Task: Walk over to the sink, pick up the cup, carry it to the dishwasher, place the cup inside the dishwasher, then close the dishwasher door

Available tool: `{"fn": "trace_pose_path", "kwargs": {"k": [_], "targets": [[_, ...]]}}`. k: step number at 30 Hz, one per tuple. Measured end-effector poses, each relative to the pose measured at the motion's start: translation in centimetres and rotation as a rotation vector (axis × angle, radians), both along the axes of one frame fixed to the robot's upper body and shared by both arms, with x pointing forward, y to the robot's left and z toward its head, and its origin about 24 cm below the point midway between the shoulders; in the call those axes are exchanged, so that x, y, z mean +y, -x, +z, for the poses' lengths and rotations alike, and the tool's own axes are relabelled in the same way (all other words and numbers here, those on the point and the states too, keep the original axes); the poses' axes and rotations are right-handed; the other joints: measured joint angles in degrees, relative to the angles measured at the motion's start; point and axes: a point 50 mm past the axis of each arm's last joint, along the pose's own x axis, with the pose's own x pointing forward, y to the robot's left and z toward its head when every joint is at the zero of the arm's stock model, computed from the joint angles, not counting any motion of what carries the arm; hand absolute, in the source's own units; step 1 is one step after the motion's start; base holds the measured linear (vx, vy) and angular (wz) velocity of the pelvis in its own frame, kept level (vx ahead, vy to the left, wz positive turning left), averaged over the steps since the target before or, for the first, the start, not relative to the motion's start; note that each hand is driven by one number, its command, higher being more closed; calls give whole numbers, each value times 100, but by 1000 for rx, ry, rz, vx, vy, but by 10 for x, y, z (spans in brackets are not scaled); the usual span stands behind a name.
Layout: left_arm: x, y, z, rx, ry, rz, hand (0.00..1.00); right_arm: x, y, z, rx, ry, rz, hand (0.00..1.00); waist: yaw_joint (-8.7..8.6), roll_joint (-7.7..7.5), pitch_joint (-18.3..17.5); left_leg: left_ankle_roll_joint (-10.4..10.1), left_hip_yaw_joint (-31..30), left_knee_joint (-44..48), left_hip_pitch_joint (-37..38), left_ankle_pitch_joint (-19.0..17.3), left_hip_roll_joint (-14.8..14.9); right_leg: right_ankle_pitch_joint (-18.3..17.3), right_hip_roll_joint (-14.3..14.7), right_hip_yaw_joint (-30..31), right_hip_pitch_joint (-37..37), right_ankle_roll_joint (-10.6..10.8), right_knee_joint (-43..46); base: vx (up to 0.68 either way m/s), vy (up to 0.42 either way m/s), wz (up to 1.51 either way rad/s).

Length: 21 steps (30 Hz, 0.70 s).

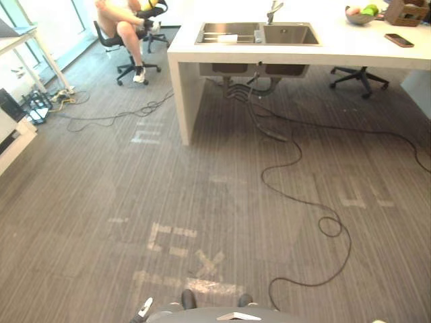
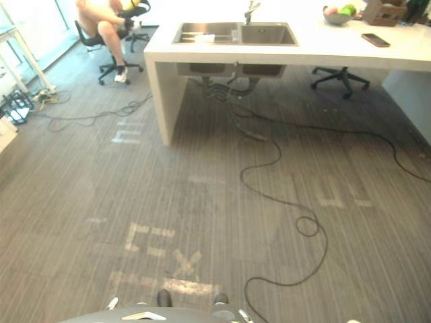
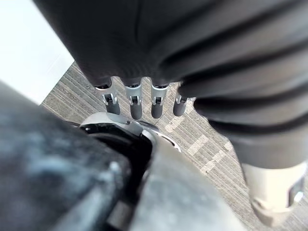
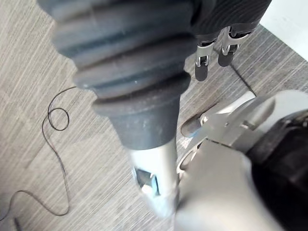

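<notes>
Room: grey striped carpet floor is stretching ahead, with pale tape marks showing on it near the robot.
Surface: a white surface is standing at the far side, well apart from the robot.
Sink: a steel two-basin sink is sitting in the surface's left part, with a faucet rising behind it.
Cup: a small pale thing is lying in the sink's left basin; I cannot tell whether it is the cup.
Other things: a dark phone is lying on the surface to the right, and a bowl of fruit is standing behind it.
Floor clutter: a black cable is snaking from under the sink, and an office chair is standing under the surface.
Person: a person is sitting on a chair at far left.
Left robot hand: hanging with fingers straight, holding nothing.
Right robot hand: hanging with fingers relaxed, holding nothing.
</notes>
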Motion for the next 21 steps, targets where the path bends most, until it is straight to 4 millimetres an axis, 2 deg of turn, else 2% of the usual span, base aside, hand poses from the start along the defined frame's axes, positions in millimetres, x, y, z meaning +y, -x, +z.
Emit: {"fn": "trace_pose_path", "kwargs": {"k": [3, 6, 9, 11, 14, 15, 17, 19, 21], "targets": [[6, -6, 2, -36, -3, 39, 0, 0, -32, 5, -112, 35, 23, 0, 68, -34, 13, 39, 19, 0, -3, 368, 147, 33, 160, -5, 47, 12, -147, 101, -44, -20], [14, -21, 7, -109, -33, 23, 0, 10, -83, 19, -288, 49, 85, 0, 67, -115, 74, 134, 29, 35, 24, 426, 147, 119, 188, -31, 149, 28, -238, 153, -30, -5], [17, -39, 13, -203, -57, 8, 0, 9, -107, 29, -362, 96, 164, 0, 132, -157, 100, 133, -44, 37, 65, 428, 127, 100, 180, -170, 246, 55, -247, 90, -5, 19], [7, -83, 30, -427, -33, 7, 0, 8, -125, 38, -417, 133, 229, 0, 268, -151, 105, 123, -106, 36, 104, 425, 117, 94, 166, -243, 309, 64, -246, 16, 16, 22], [-14, -118, 41, -535, -38, 0, 0, 21, -145, 46, -478, 111, 308, 0, 272, -126, 122, 93, -88, 35, 190, 405, 116, 88, 161, -192, 353, 72, -217, -61, 18, -9], [-21, -128, 44, -537, -73, -10, 0, 25, -150, 48, -483, 100, 327, 0, 257, -88, 145, 86, -66, 34, 207, 399, 115, 84, 155, -129, 342, 72, -186, -89, 16, -22], [-24, -129, 42, -509, -119, -20, 0, 26, -150, 48, -470, 111, 347, 0, 192, -47, 185, 85, -59, 33, 248, 396, 115, 73, 147, -100, 335, 72, -129, -87, 20, -12], [-25, -126, 39, -473, -193, -90, 0, 24, -135, 41, -420, 108, 354, 0, 187, -35, 190, 80, -55, 32, 276, 389, 117, 51, 144, -70, 309, 63, -73, -101, 30, -5], [-24, -114, 32, -413, -256, -143, 0, 24, -120, 33, -372, 93, 350, 0, 203, -46, 194, 87, -16, 31, 265, 393, 123, 32, 153, 26, 258, 51, -66, -83, 28, -10]]}}
